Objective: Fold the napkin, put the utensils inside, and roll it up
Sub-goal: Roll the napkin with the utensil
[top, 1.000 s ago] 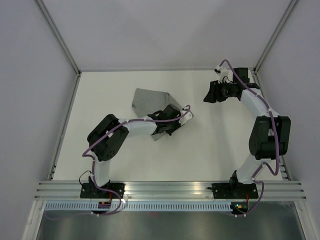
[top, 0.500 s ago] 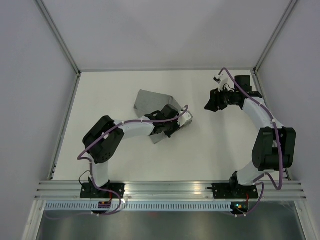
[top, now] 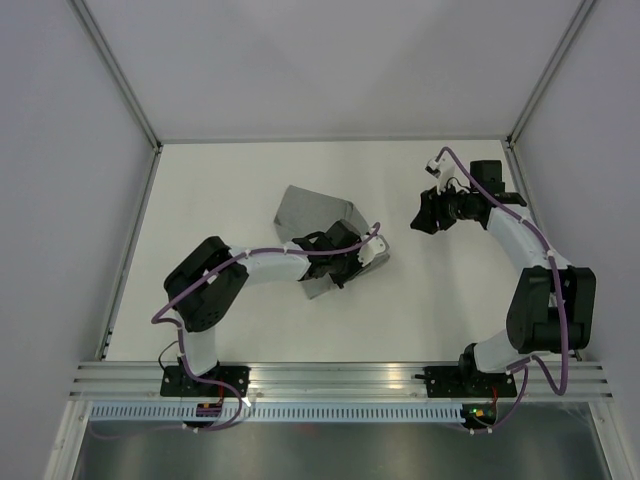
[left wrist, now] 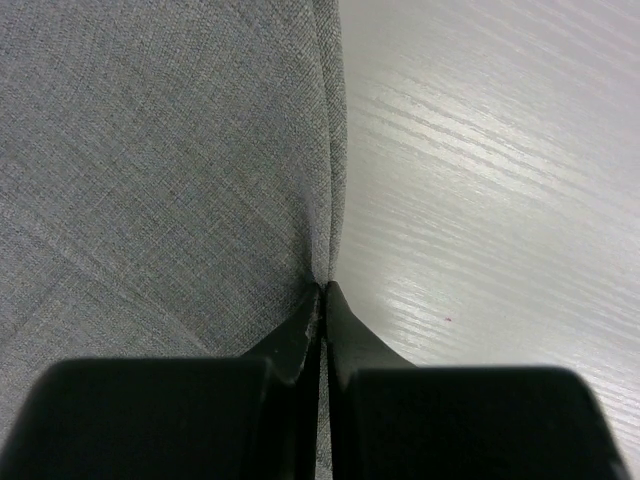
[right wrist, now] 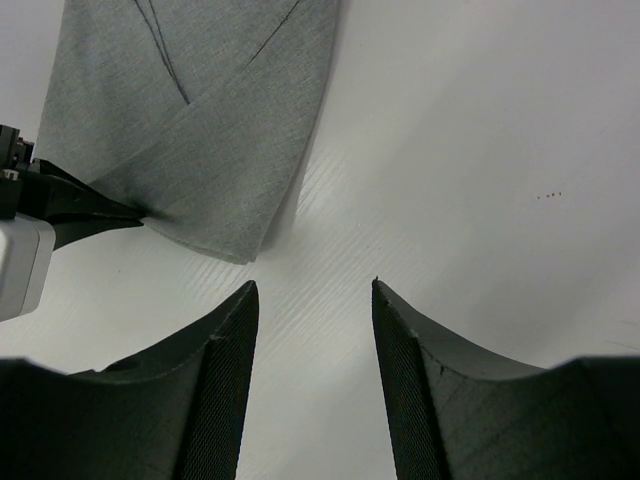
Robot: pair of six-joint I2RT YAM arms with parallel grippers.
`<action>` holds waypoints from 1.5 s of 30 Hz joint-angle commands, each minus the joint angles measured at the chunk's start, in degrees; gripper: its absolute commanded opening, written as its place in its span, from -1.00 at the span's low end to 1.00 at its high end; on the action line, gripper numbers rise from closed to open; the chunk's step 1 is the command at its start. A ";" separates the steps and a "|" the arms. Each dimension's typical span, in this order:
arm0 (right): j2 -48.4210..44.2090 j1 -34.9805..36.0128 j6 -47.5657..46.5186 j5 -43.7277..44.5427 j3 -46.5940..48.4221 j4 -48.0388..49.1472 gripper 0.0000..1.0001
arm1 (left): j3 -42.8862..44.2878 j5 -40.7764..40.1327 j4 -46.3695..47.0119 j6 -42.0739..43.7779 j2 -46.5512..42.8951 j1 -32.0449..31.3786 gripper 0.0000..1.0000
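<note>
folding step in hand: plain mid-grey matte fabric napkin (top: 305, 210), partly folded, mid white desk (top: 440, 300). left gripper (left wrist: 323, 292) jaws clamped on its edge; right gripper (right wrist: 312, 288) jaws apart, empty, nearby. next, probably: opening the left jaws to let go of the pinched edge.

— Where is the top camera?
— High above and behind the arm bases (top: 205, 382), facing down on the whole worktop (top: 250, 180).
— And the wrist cameras?
— The left one is very near, almost on the napkin (left wrist: 150, 150) edge. The right one looks from farther, past its own fingers (right wrist: 220, 380), and shares with it the napkin and the left end effector (right wrist: 135, 212).
</note>
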 commanded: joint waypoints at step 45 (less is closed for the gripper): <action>-11.69 28.78 -24.11 18.35 -19.72 17.59 0.23 | -8.05 -7.46 9.30 -26.81 -24.99 17.31 0.08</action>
